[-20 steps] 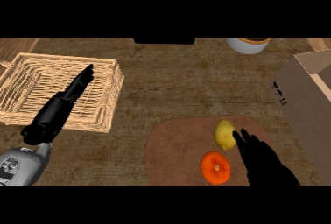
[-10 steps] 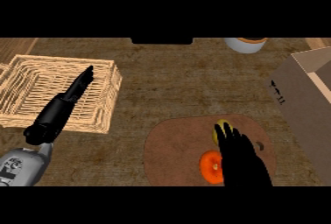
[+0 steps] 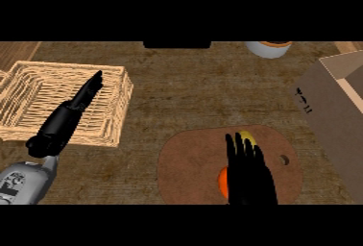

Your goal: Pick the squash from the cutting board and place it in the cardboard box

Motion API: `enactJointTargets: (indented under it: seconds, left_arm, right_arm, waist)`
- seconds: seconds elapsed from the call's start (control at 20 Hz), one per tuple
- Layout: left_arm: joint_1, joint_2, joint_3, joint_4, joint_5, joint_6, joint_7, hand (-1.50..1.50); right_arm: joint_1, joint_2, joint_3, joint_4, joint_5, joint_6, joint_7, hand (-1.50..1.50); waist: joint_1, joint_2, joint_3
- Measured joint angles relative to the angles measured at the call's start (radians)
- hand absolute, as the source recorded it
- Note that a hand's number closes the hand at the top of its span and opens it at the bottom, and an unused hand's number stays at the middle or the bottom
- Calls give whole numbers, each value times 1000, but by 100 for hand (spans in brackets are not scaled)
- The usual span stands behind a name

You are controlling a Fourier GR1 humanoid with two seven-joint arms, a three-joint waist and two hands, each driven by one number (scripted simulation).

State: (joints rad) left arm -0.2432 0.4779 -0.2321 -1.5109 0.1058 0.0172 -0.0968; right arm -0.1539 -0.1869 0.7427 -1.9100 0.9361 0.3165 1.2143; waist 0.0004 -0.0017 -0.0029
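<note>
Squash (image 3: 246, 137) on cutting board (image 3: 186, 163) under straight-fingered right hand (image 3: 248, 168), outside cardboard box (image 3: 337, 115).

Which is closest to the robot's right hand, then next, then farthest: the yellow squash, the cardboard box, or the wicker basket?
From the right hand, in the head view:
1. Yellow squash, at its fingertips on the brown cutting board.
2. Cardboard box, at the right edge.
3. Wicker basket, far left.

Wicker basket (image 3: 42, 103) left, cutting board (image 3: 195, 168) centre front, cardboard box (image 3: 340, 115) right
</note>
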Motion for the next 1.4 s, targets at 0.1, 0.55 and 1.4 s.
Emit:
enactJointTargets:
  seconds: [0.1, 0.55, 1.4]
  left_arm:
    - [1, 6, 10, -1, 2, -8, 2, 0]
    - [16, -12, 25, -11, -16, -22, -1, 0]
    - [12, -64, 64, -32, -67, -58, 41, 0]
  right_arm:
    - [8, 22, -14, 25, 24, 13, -10, -150]
    - [45, 132, -53, 98, 108, 61, -69, -150]
    - [155, 164, -137, 139, 229, 83, -164, 150]
  waist:
    - [0, 0, 0]
    - [1, 1, 2]
    - [-2, -2, 0]
